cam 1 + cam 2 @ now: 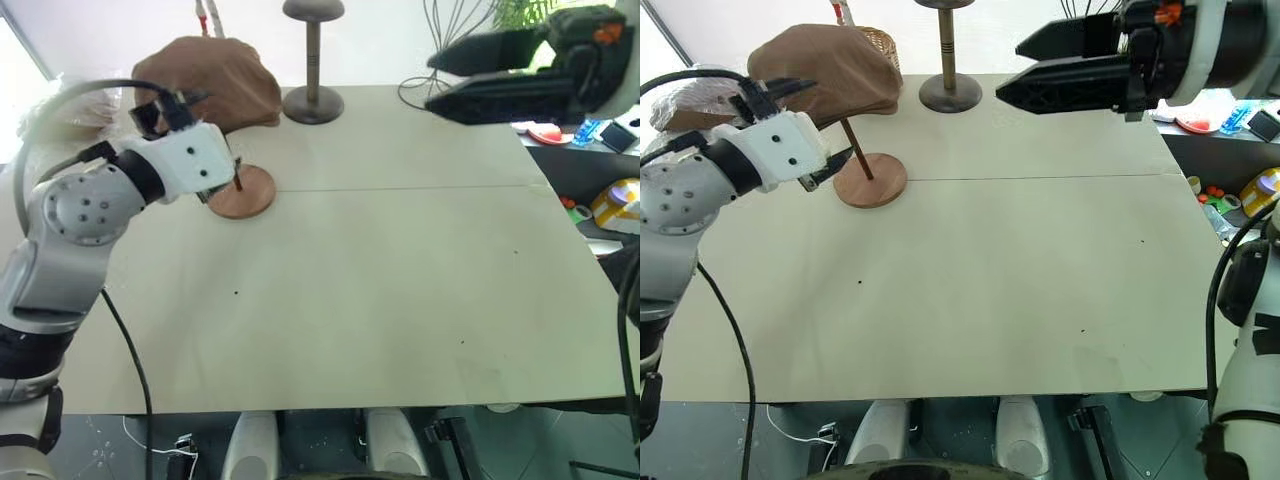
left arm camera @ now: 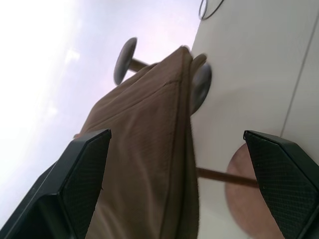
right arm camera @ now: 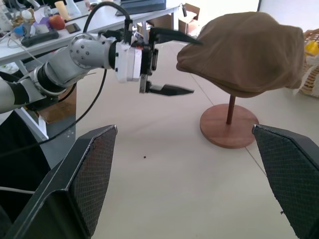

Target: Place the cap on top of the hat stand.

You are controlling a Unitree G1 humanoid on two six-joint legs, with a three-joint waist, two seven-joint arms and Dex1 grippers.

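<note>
A: Where was the cap (image 3: pixel 246 52)?

B: It sat on top of the hat stand (image 1: pixel 871 180), draped over the small top disc and hiding it. The thin rod slanted down from under the cap to the round base on the worktop (image 1: pixel 1020 280).

A: And the left tool (image 3: pixel 170 63)?

B: Its 2 fingers stood wide apart. The upper finger reached to the cap's edge, and whether it touched could not be told; the lower finger hung in the air below that edge, beside the rod. It held nothing.

A: The right tool (image 1: pixel 1035 68)?

B: It hovered high over the far right part of the worktop, pointing toward the left side, its 2 fingers spread apart and empty, well apart from the cap.

A: Anything else on the worktop?

B: A dark stand with a thick post (image 1: pixel 313 60) stood to the right of the cap, and a pale wrapped bundle (image 1: pixel 690 100) lay near the left edge.
</note>
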